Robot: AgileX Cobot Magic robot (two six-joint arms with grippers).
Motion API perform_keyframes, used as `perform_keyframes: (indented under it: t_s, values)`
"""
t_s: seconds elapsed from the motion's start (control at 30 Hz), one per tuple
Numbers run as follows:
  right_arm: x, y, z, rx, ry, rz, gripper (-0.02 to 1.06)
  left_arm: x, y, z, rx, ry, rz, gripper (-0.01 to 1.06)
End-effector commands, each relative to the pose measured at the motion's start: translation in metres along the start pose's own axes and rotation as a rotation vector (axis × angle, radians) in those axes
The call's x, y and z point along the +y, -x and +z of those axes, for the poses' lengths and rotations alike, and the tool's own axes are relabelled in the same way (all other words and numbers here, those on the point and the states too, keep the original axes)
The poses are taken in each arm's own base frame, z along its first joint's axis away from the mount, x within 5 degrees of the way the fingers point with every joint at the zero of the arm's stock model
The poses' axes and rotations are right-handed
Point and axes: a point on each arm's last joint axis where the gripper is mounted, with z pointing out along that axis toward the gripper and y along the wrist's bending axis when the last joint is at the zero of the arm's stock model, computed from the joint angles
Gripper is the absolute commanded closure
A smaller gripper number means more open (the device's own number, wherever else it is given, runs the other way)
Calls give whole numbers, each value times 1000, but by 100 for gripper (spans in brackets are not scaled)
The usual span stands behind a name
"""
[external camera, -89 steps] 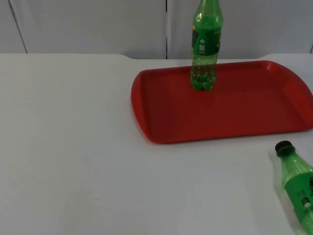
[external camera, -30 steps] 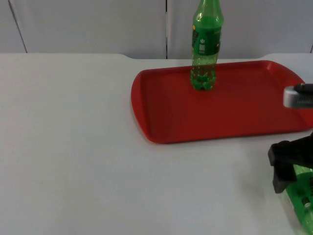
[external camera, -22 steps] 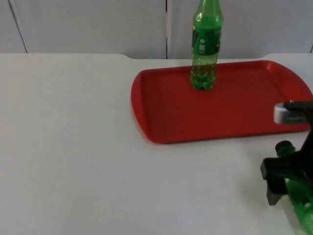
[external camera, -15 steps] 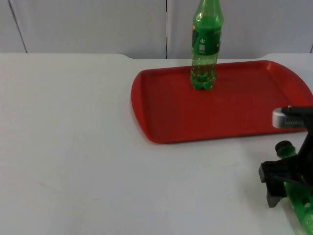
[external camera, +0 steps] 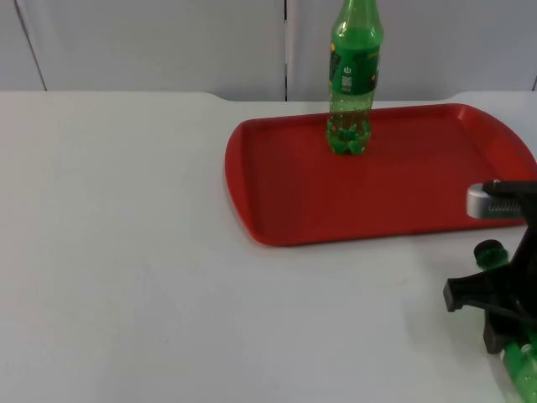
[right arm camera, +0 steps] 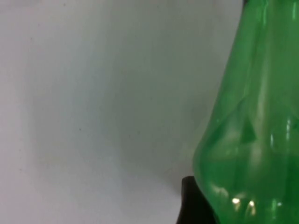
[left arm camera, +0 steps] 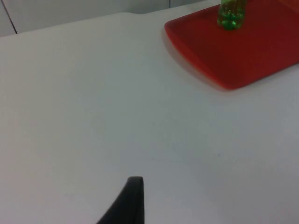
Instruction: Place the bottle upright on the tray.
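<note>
Lying on the tabletop near its right front corner, a green bottle (external camera: 513,336) is covered by the right gripper (external camera: 495,306); whether it is gripped cannot be told. A red tray (external camera: 277,189) at the far right edge carries a second green bottle (external camera: 352,80), upright. The left gripper (left arm camera: 126,205) waits above bare tabletop (external camera: 126,252).

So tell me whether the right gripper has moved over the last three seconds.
Yes. The right gripper has come in from the table's right side and now sits over the lying bottle, in front of the red tray, which stayed put.
</note>
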Motion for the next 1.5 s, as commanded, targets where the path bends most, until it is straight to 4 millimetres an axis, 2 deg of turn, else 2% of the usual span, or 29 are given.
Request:
perform_keyframes:
  t_s: [0.0, 0.83, 0.97, 1.1, 1.13, 1.27, 1.3, 1.43, 1.47]
  values:
    - [2, 1, 0, -13, 5, -12, 105, -1, -1, 0, -1, -7, -8, 0]
    - [3, 1, 0, -18, 12, -40, 105, -1, -1, 0, -1, -7, -8, 0]
    - [6, 6, -8, -81, 54, -45, 105, -1, -1, 0, -1, -7, -8, 0]
    - [11, 19, -38, -248, 159, -74, 105, -1, -1, 0, -1, -7, -8, 0]
    - [11, 19, -38, -248, 159, -74, 105, -1, -1, 0, -1, -7, -8, 0]
    - [17, 33, -92, -537, 324, -120, 105, -1, -1, 0, -1, -7, -8, 0]
    - [17, 33, -92, -537, 324, -120, 105, -1, -1, 0, -1, -7, -8, 0]
    - [19, 39, -144, -844, 454, -218, 105, -1, -1, 0, -1, -7, -8, 0]
    - [19, 39, -144, -844, 454, -218, 105, -1, -1, 0, -1, -7, -8, 0]
